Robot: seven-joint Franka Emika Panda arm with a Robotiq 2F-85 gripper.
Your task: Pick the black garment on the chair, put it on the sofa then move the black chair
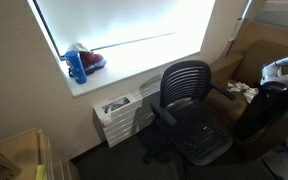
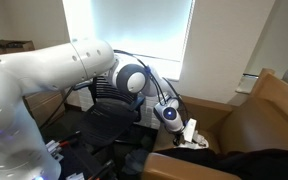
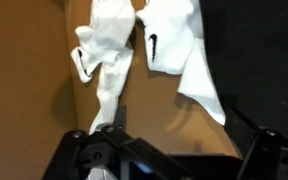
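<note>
Under a bright window (image 1: 124,30), the chair (image 1: 189,100) stands empty on dark floor (image 1: 114,165). The black garment (image 2: 239,162) lies on the brown sofa (image 2: 269,110). The gripper (image 2: 191,132) hovers over it, jaws wide, empty.

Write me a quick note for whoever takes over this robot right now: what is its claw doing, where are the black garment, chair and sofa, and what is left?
Gripper: open, holding nothing, over the white socks on the sofa.
Black garment: lying on the sofa.
Chair: near the window, seat bare.
Done: garment is off the chair and on the sofa.
Left: move the chair.
</note>
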